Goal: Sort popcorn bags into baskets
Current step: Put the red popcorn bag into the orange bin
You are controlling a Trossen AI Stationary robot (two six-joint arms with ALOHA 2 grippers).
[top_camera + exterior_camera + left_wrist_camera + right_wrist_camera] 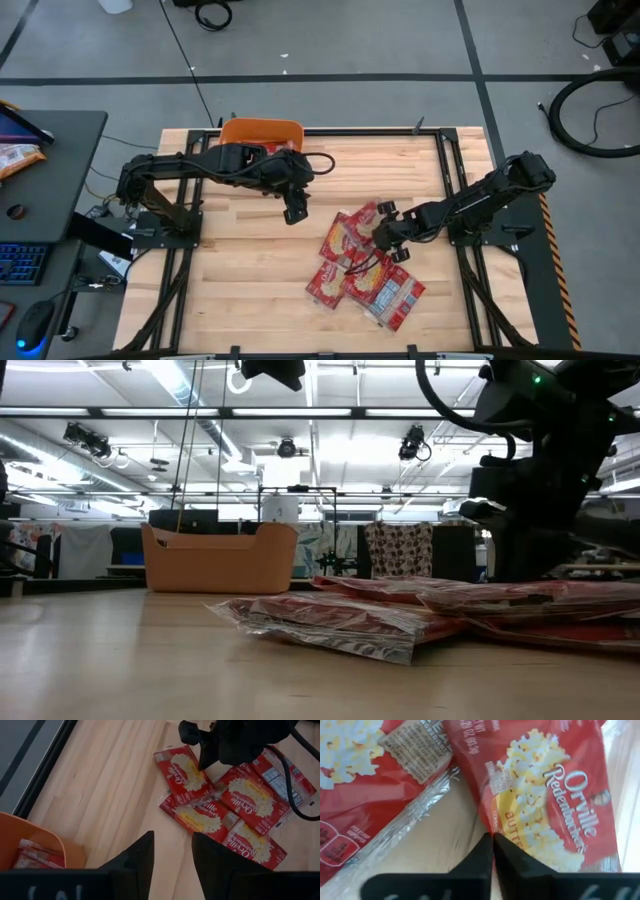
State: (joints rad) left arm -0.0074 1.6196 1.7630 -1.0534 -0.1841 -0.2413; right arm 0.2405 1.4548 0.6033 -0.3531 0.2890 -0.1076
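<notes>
High view: a loose heap of popcorn bags [362, 272] lies lower right of centre on the pale wood plank table [250, 260]. They are flat red rectangles of glossy film with crimped silvery ends; most show their yellow-cream fronts, their long axes fanned at differing diagonals. The right gripper [384, 236] sits low at the heap's upper right edge; in the right wrist view its dark fingers [507, 851] are pinched together on the edge of one bag [545, 800], whose print runs diagonally. The left gripper [293, 212] hangs near frame centre, fingers apart and empty. An orange plastic bin [262, 131], smooth-walled with rounded corners, stands at the table's top edge; the left wrist view shows red packets [36, 856] inside it.
</notes>
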